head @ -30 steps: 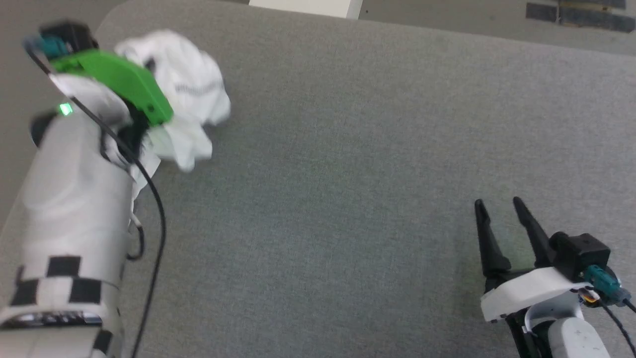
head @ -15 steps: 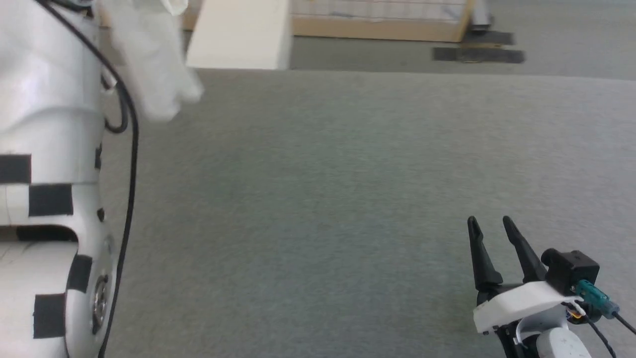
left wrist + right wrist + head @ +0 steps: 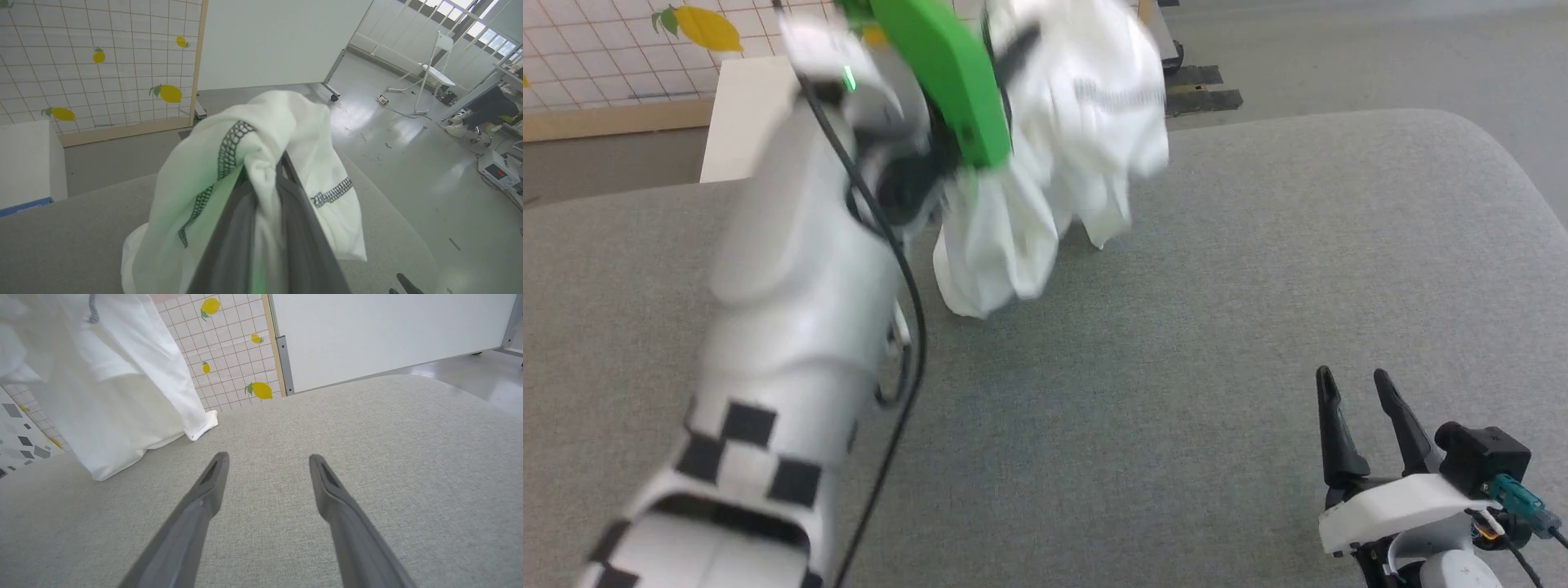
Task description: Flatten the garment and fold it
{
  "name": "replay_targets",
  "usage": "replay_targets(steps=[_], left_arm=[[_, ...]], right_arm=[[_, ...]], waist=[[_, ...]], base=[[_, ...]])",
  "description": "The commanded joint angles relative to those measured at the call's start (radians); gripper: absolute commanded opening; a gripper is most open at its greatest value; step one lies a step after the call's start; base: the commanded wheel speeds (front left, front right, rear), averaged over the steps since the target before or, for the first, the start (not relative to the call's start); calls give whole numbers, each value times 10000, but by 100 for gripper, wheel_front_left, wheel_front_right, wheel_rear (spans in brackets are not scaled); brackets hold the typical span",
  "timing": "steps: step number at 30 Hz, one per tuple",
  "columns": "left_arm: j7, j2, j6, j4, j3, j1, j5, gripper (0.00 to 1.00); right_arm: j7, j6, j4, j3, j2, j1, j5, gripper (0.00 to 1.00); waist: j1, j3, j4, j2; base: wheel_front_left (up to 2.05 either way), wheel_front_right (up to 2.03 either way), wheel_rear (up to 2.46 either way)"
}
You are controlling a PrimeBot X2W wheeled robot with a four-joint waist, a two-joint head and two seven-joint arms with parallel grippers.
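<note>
The left pincer (image 3: 264, 165) is clamped on a bunched fold of the large white thin-fabric shirt with dark grey zigzag seams (image 3: 204, 183). Its 2 dark fingers (image 3: 233, 237) stand almost together, with cloth pinched between them and draped over their tips.

In the head view the shirt (image 3: 1078, 155) hangs crumpled from under the bright green wrist housing (image 3: 947, 90), above the far part of the grey fabric-covered surface (image 3: 1176, 367). Its lowest folds reach down close to that surface; whether they touch it cannot be told. A black cable (image 3: 907, 286) runs along the pale left forearm.

The right pincer (image 3: 1352, 377) sits at the near right, well apart from the shirt, low over the surface. Its 2 fingers (image 3: 204, 498) are spread wide with nothing between them. In the right wrist view the shirt (image 3: 114, 396) hangs at the upper left.

Beyond the surface stand a white box (image 3: 743, 114) and a white tiled panel printed with yellow lemons (image 3: 81, 61).
</note>
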Motion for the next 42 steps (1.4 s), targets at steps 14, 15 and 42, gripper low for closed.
replay_targets(steps=[14,15,42], left_arm=[[1688,363,21,601,-2515,4805,118,0],[1631,356,45,511,-2433,4834,35,11],[-7547,1711,2085,-4320,1351,9515,2768,100]], right_arm=[[-145,-15,102,195,9,-73,184,100],[-148,-15,113,201,9,-63,174,100],[225,-15,306,-102,9,867,75,100]], waist=[[1,385,735,-1],[1,359,811,-1],[1,-1447,1455,-1]], base=[[0,0,0],[0,0,0],[0,0,0]])
